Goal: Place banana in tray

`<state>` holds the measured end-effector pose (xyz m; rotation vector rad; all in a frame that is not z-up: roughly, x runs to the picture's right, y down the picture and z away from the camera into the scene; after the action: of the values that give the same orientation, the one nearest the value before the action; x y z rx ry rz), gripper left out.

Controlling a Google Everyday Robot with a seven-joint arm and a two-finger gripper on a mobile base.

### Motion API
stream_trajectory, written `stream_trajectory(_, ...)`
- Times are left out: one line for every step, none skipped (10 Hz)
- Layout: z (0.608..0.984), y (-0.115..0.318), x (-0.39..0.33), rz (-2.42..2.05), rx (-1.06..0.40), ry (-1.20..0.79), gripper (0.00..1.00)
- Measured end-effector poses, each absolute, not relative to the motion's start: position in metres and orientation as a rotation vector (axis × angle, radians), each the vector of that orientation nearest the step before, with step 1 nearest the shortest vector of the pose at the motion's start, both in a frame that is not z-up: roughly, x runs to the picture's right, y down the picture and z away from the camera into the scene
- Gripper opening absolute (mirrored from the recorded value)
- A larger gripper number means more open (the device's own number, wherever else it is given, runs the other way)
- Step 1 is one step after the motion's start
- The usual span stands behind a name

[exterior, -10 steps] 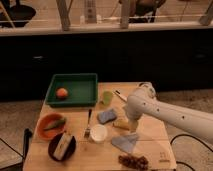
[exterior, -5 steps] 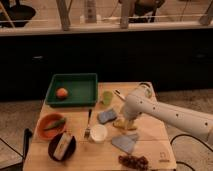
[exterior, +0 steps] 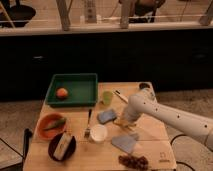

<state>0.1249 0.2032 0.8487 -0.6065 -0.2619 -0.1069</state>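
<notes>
The banana [exterior: 120, 122] is a small yellow shape on the wooden table, right of the blue sponge, mostly hidden under the arm's end. My gripper [exterior: 123, 120] sits down on it at the end of the white arm [exterior: 165, 114], which reaches in from the right. The fingers are shut around the banana, which is still at table height. The tray [exterior: 80, 76], dark green and rectangular, stands at the table's back left, well apart from the gripper. A round orange fruit [exterior: 62, 93] lies in it.
Between the gripper and the tray are a green cup [exterior: 107, 97] and a blue sponge [exterior: 106, 116]. A fork [exterior: 88, 125] and a white cup [exterior: 98, 133] are nearer the front. An orange bowl [exterior: 46, 127], a black plate [exterior: 62, 146] and a grey cloth [exterior: 125, 142] lie along the front.
The gripper has shut on the banana, and the arm's end has settled slightly lower and to the left. Nothing else on the table has moved.
</notes>
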Motion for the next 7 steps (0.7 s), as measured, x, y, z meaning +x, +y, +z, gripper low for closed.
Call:
stream_trajectory(0.848, 0.203, 0.125, -0.108, -0.608, -0.261, 0.0)
stream_trajectory(0.847, 0.203, 0.126, -0.108, -0.609, -0.26, 0.0)
stream_trajectory(0.846, 0.203, 0.128, -0.105, -0.606, -0.261, 0.0)
stream_trajectory(0.841, 0.202, 0.138, -0.103, -0.596, -0.252, 0.0)
stream_trajectory(0.836, 0.199, 0.138, -0.109, -0.583, -0.251, 0.0)
stream_trajectory(0.827, 0.191, 0.134, -0.12, -0.564, -0.248, 0.0)
stream_trajectory(0.81, 0.18, 0.136, -0.13, -0.539, -0.233, 0.0)
